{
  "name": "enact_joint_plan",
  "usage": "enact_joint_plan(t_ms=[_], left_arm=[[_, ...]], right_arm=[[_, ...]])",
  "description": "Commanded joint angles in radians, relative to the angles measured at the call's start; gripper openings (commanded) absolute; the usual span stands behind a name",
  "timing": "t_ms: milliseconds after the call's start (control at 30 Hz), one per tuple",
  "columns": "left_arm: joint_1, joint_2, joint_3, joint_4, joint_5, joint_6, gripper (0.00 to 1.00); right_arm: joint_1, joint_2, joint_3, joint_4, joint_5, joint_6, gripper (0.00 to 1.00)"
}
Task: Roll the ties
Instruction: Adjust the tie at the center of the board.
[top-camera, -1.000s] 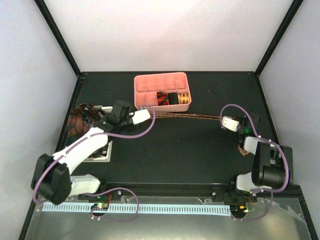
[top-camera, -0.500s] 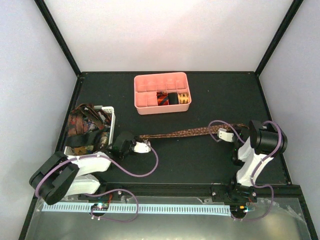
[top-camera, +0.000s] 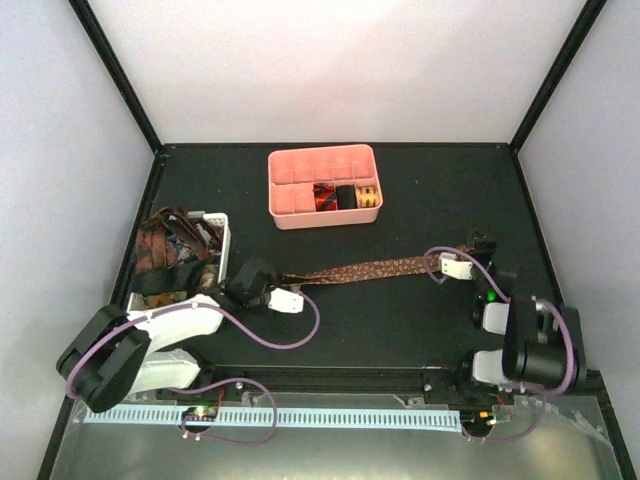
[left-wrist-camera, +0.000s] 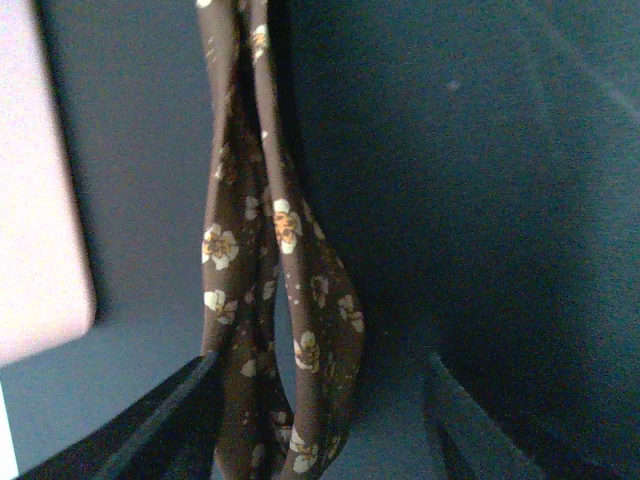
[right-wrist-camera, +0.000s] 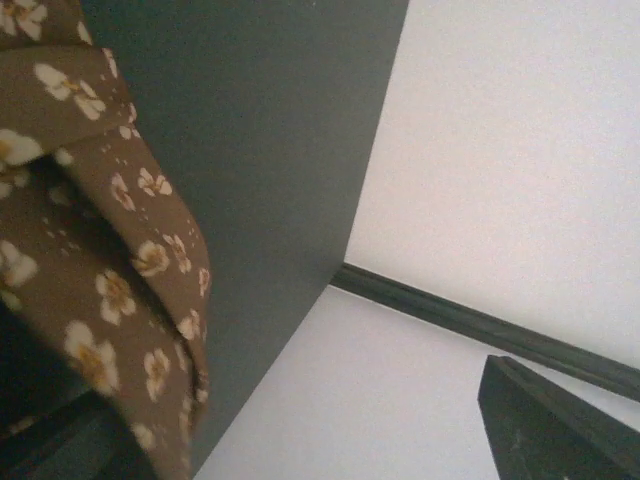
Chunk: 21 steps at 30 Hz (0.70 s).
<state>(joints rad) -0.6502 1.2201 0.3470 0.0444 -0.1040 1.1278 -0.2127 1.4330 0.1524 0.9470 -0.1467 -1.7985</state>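
Observation:
The brown flower-print tie (top-camera: 370, 268) lies stretched across the black table, running left to right. My left gripper (top-camera: 283, 287) is at its left end. In the left wrist view the loosely folded tie (left-wrist-camera: 290, 300) lies between the spread fingers (left-wrist-camera: 160, 425) of the open left gripper (left-wrist-camera: 315, 435), unpinched. My right gripper (top-camera: 478, 247) is at the right end. In the right wrist view the tie's end (right-wrist-camera: 110, 290) drapes by the left finger of the open right gripper (right-wrist-camera: 300, 430), far from the right finger (right-wrist-camera: 545, 425). Rolled red-orange (top-camera: 322, 198), black (top-camera: 346, 196) and gold (top-camera: 368, 195) ties sit in the tray.
The pink compartmented tray (top-camera: 300, 165) stands at the back centre, its side (left-wrist-camera: 35, 200) also in the left wrist view. A white slotted basket (top-camera: 224, 236) at the left holds a heap of several more ties (top-camera: 165, 248). Black frame rails edge the table.
Both arms brought the tie from beside the tray down toward the near middle of the table. Both grippers, shut on its ends before, have opened and let it go.

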Motion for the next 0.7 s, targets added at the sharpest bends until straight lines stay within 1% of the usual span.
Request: enact_joint_plan(t_ms=[0, 67, 167, 200, 267, 333, 400, 467, 533, 567, 633, 667], left_arm=[[-0.001, -0.024, 0.107, -0.298, 0.148, -0.017, 0.62], [0.000, -0.031, 0.161, -0.436, 0.226, -0.010, 0.63], [0.002, -0.042, 0.247, -0.660, 0.317, 0.005, 0.64], [0.004, -0.041, 0.280, -0.727, 0.338, 0.003, 0.64], [0.031, -0.039, 0.345, -0.816, 0.386, -0.029, 0.64], [0.082, -0.028, 0.414, -0.861, 0.439, -0.074, 0.65], [0.136, 0.000, 0.483, -0.906, 0.491, -0.092, 0.65], [0.172, 0.038, 0.542, -0.912, 0.509, -0.121, 0.65], [0.195, 0.092, 0.572, -0.865, 0.483, -0.207, 0.65], [0.209, 0.115, 0.587, -0.860, 0.491, -0.223, 0.65], [0.216, 0.162, 0.597, -0.814, 0.471, -0.281, 0.64], [0.215, 0.181, 0.596, -0.791, 0.465, -0.295, 0.63]], right_arm=[[-0.004, -0.219, 0.093, -0.634, -0.059, -0.044, 0.92], [-0.004, -0.318, 0.144, -0.877, -0.068, -0.081, 0.95], [-0.004, -0.424, 0.211, -1.163, -0.054, -0.116, 0.96], [-0.004, -0.445, 0.248, -1.265, -0.051, -0.113, 0.96], [-0.004, -0.443, 0.351, -1.435, -0.059, -0.048, 0.94], [-0.004, -0.379, 0.480, -1.558, -0.062, 0.068, 0.91], [-0.006, -0.263, 0.620, -1.673, -0.067, 0.177, 0.87], [-0.012, -0.143, 0.750, -1.767, -0.092, 0.298, 0.82], [-0.015, -0.015, 0.852, -1.793, -0.102, 0.412, 0.76], [-0.018, 0.034, 0.893, -1.809, -0.109, 0.454, 0.72], [-0.023, 0.108, 0.950, -1.779, -0.104, 0.552, 0.66], [-0.023, 0.143, 0.964, -1.770, -0.100, 0.587, 0.65]])
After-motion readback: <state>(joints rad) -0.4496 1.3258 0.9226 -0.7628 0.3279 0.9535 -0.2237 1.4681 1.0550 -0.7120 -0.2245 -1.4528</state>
